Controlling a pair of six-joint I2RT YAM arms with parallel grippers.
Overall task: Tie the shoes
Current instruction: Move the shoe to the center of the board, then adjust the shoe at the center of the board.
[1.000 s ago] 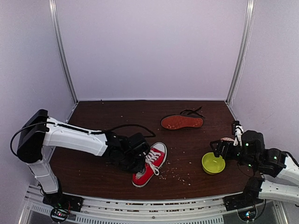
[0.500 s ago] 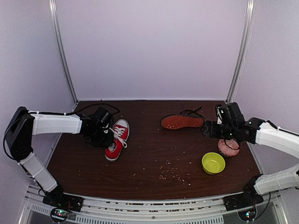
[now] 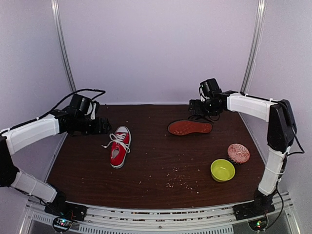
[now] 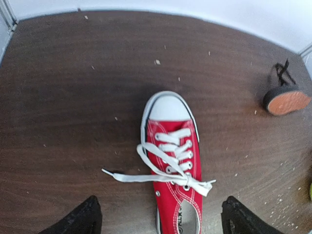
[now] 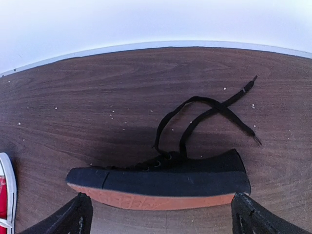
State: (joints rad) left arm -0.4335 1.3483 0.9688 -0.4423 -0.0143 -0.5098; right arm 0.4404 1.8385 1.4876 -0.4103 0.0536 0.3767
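The left fingers (image 4: 80,220) are spread wide and empty above the desk (image 4: 63,97), with the red sneaker (image 4: 173,161) standing upright just ahead of them, toe pointing away, white laces (image 4: 146,178) loose. The right fingers (image 5: 73,214) also stand wide, holding nothing; the black shoe (image 5: 161,180) lies on its side just ahead of them, black laces (image 5: 195,109) trailing away.

The counter (image 3: 161,161) is dark wood grain, smooth with a dull sheen. The red sneaker (image 4: 171,163) is matt canvas, its white toe cap (image 4: 168,105) smooth rubber, its laces (image 4: 146,178) flat woven cloth. The black shoe (image 5: 165,176) looks matt cloth over a finely textured reddish-brown sole (image 3: 190,127). At lower right of the overhead view, the green bowl (image 3: 223,170) is probably glossy plastic.
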